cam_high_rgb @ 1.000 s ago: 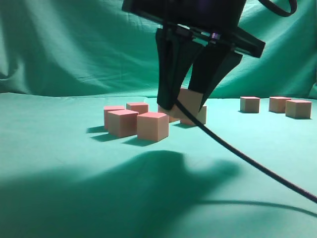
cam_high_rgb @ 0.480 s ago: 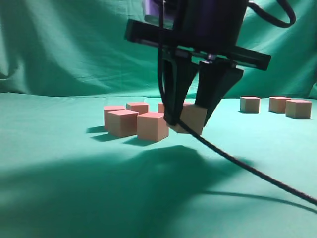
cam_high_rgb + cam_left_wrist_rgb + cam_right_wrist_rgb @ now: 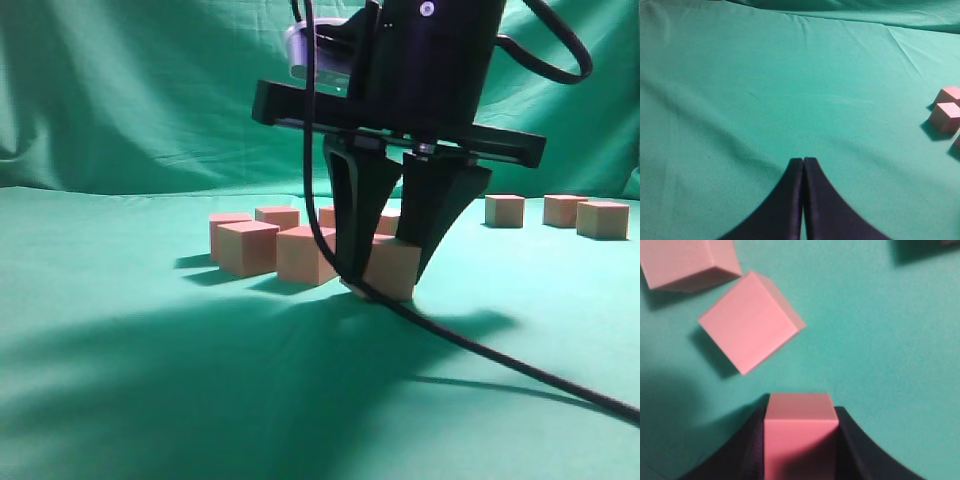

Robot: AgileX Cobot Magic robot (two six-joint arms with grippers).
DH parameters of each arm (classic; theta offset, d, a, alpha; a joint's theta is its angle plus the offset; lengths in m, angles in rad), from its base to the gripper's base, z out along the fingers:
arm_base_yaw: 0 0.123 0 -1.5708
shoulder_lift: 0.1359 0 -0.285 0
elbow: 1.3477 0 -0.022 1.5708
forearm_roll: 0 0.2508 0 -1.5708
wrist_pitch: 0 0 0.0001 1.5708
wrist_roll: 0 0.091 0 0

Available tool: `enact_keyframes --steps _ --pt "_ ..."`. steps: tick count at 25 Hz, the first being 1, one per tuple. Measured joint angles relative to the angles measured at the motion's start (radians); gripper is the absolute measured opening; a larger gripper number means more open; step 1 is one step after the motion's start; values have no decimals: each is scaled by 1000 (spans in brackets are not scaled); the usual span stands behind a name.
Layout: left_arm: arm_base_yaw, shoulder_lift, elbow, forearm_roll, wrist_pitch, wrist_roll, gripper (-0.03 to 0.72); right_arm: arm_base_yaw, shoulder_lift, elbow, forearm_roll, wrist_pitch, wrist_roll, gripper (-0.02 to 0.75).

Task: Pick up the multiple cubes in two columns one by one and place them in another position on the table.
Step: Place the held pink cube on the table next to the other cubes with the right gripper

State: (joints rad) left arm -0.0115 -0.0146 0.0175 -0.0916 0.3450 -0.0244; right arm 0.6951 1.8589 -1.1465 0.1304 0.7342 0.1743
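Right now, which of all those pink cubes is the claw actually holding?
The cube nearest the camera, pinched between the right claw's two dark fingers. Every other cube sits free on the green table, untouched.

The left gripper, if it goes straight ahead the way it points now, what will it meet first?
Probably only the green cloth of the table. The left gripper is shut, and the way ahead looks free. The cubes lie well off to its right, though depth is unclear.

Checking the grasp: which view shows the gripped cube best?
The right wrist view: the cube fills the gap between the right gripper fingers. The exterior view shows it partly hidden; the left wrist view misses it.
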Motion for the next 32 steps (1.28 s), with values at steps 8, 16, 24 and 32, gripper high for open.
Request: enact_keyframes --steps 8,16,24,32 --pt "0 0 0 0 0 0 0 0 7 -9 -2 -2 -2 261" --pt "0 0 0 0 0 0 0 0 13 -18 -4 -25 -4 477" --pt "0 0 0 0 0 0 0 0 13 -246 -102 267 -5 618" --pt "0 0 0 0 0 0 0 -2 13 -472 -437 481 25 564"
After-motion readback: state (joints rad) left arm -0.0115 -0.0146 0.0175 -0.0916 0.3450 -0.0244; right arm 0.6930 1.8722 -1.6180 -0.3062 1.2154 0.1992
